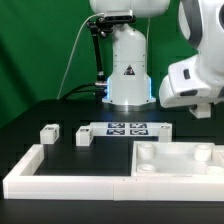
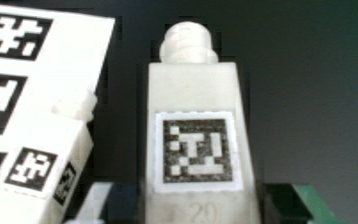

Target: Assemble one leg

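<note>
Exterior view fronts the table (image 1: 30,130); close wrist view seemingly shares the marker board (image 1: 127,129).

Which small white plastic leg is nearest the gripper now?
The small white tagged leg between the gripper fingers in the wrist view; the outer leg and inner leg lie far off at the exterior view's left.

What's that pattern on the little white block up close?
A black-and-white square marker tag on the leg, clearest in the wrist view.
</note>
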Motion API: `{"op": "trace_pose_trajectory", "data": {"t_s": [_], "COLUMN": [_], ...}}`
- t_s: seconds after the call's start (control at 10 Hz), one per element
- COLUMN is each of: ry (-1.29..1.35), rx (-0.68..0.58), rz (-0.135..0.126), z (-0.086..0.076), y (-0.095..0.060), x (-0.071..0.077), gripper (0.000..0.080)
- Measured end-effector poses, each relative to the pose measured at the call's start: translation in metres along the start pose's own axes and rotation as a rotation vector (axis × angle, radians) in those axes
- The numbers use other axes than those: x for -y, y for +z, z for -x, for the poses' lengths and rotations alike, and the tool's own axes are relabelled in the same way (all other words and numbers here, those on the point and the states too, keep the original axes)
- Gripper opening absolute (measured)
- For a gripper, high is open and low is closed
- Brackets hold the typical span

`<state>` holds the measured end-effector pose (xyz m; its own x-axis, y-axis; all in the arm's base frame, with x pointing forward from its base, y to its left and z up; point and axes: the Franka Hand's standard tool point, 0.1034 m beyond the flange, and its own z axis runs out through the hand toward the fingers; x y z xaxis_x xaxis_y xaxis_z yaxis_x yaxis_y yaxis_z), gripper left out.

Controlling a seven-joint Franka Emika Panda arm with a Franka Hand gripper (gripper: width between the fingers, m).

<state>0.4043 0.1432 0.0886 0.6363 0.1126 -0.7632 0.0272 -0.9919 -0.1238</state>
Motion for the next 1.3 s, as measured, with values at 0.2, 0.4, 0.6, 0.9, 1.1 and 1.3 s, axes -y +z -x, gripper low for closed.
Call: {"op": "trace_pose_trajectory", "data": {"t_s": [0.2, 0.4, 0.6, 0.9, 1.1, 1.3], "ry": [0.001, 0.006, 0.002, -0.033, -0.05, -0.06], "rx": [-0.072, -0.254, -0.39, -0.653, -0.844, -1.013], "rz": [0.001, 0.004, 0.012, 0.028, 0.032, 0.035], "z": [-0.007, -0.015, -0.016, -0.016, -0.02, -0.023], "y": [-0.001, -0.008, -0.012, -0.057, -0.073, -0.074], "x": [0.001, 0.0, -0.003, 0.001, 0.003, 0.001], "gripper": [0.029, 0.029, 0.029, 0.029, 0.0291, 0.0291]}}
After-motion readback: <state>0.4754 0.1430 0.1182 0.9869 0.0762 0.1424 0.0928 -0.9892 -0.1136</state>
